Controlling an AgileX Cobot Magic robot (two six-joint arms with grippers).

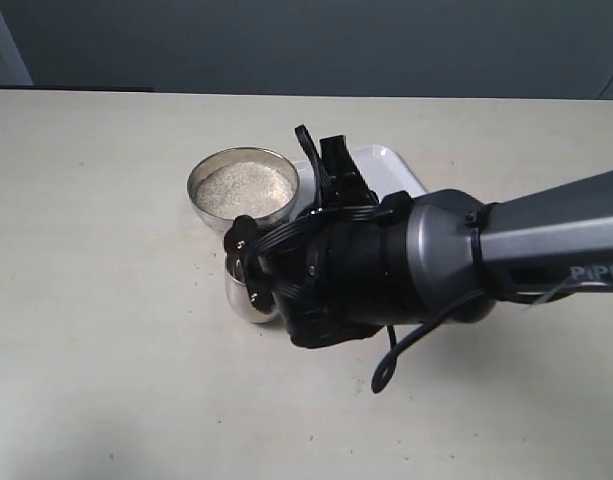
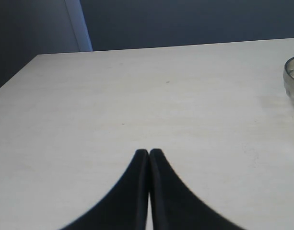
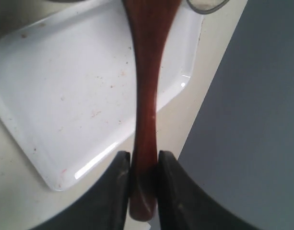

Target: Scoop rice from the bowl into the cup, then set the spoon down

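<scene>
— Pale bench [image 1: 106, 300], dark blue-grey wall [image 1: 286, 40] behind. Where was the spoon?

— In the right tool [image 3: 144, 159]. Its fingers were clamped on the spoon [image 3: 147, 91] near the handle's end, per the right wrist view. The handle ran out over the white tray [image 3: 65, 96]. The oval end was cut off by the frame, so no telling if it carried grains.

— And the left tool?

— The left tool [image 2: 149, 153] sat low over bare bench, tips pressed together, nothing btwn them.

— Rest of the kit?

— The bowl [image 1: 210, 214] held the rice [image 1: 244, 187], filled nearly to the rim. The cup [image 1: 248, 300] stood just beside the bowl, half hidden under the right arm [image 1: 466, 250]. The tray lay on the bowl's other side.

— How would the spoon have handled?

— Prob. light & stiff. It was glossy wood, so likely slippery. A hold that far back gave reach but could let it twist; nearer mid-handle would've been steadier. The rice was loose and would spill w/ any tilt. The cup looked narrow & light, so easy to knock.

— Any writing?

— "PIPE" on the right arm, cut by the frame edge. Nothing else was legible.
</scene>
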